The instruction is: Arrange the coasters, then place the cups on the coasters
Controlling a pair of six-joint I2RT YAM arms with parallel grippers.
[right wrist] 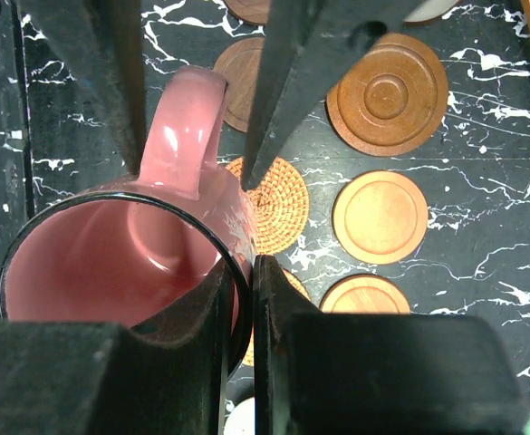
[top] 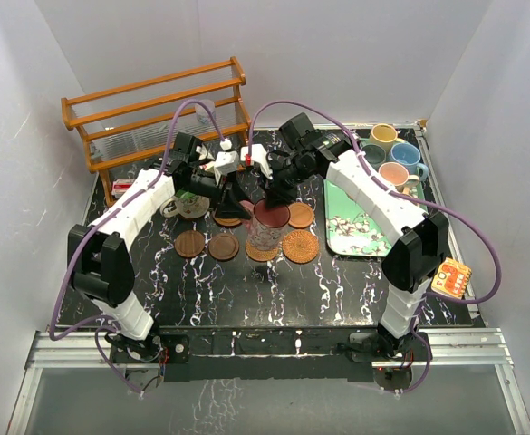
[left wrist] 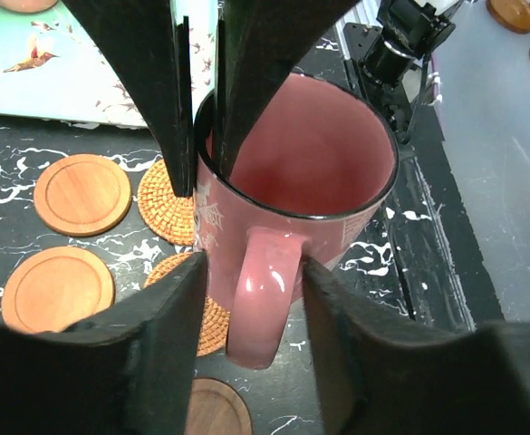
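Left wrist view: right pincer (left wrist: 202,174) clamps pink mug (left wrist: 314,149) by rim; left pincer (left wrist: 254,304) straddles handle, grip unclear.

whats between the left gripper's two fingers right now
The handle of the pink mug, with one left gripper finger on each side, in the left wrist view. The right gripper pinches its rim.

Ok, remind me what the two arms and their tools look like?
Both arms match: the left arm and right arm have white shells over the long links and black joints. A purple cable loops along each. The left tool and right tool end in flat, tapering matte-black fingers. An orange square tag with pale dots sits by the right arm's elbow.
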